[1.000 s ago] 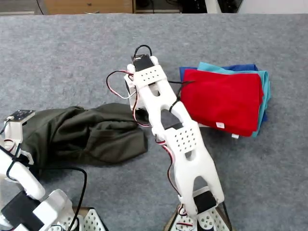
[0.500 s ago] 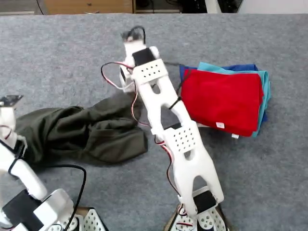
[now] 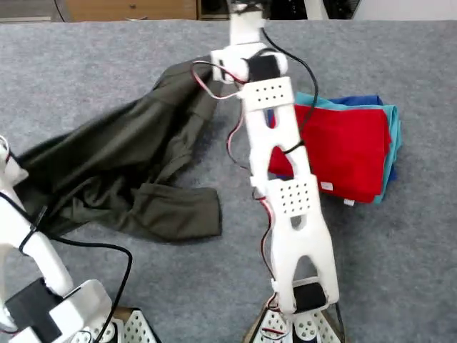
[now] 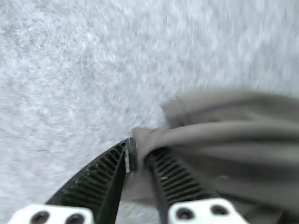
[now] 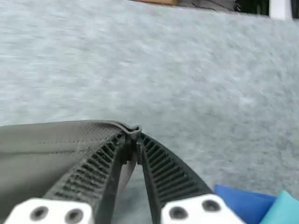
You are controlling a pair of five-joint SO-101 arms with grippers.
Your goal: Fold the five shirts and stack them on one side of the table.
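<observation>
Olive fabric is pinched in both grippers. The right gripper (image 5: 136,136) is closed down on a hemmed edge of the olive shirt (image 3: 121,161), jaws nearly meeting w/ just cloth btwn them. The left gripper (image 4: 138,151) is likewise clamped narrow on a bunched corner. In the high view the right-side hold sits at approx. 12 o'clock on the table (image 3: 93,64) and the left-side hold at 9 o'clock by the edge, so the shirt's long axis runs roughly 8-to-2 o'clock, strung btwn the two arms. It isn't flat, though: the part toward 7 o'clock is rumpled, w/ a flap doubled over on the felt.

The stack (image 3: 343,153) of folded shirts — red on top, teal and blue edges under it — lies at approx. 4 o'clock from the right gripper, right by that arm's links and well apart from the left arm. My read: spreading step, fold not yet begun. The next move turns on that diagonal — the right arm is nearer the stack, so the folded piece should prob. go its way.
</observation>
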